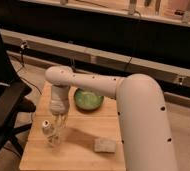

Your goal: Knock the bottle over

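Note:
A small clear bottle (49,134) with a whitish cap stands upright on the left part of the wooden table (78,155). My gripper (61,120) hangs from the white arm, pointing down. It is just right of the bottle and slightly behind it, at about the height of the cap and very close to it. I cannot tell whether it touches the bottle.
A green bowl (89,99) sits at the back middle of the table. A pale sponge-like block (105,145) lies at the front right. A dark office chair (3,107) stands to the left of the table. A dark counter runs behind.

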Robot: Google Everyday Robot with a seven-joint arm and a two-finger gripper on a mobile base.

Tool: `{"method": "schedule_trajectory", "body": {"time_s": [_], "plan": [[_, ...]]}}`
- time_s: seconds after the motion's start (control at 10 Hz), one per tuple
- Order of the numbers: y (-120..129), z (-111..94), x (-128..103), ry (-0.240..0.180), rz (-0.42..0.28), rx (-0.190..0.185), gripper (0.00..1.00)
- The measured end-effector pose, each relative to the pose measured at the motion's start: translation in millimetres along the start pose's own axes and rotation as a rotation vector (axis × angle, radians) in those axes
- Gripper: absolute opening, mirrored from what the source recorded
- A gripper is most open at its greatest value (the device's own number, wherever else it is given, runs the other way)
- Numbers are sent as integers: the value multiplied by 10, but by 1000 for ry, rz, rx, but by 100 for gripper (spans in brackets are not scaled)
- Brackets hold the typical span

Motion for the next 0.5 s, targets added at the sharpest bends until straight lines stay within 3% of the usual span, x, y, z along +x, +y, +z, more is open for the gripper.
{"method": "schedule_trajectory", "body": {"time_s": [0.2,0.5], "plan": [[-8,-11,-26,9,-21,4,0],[-166,-184,-133,45,-134,5,0]]}}
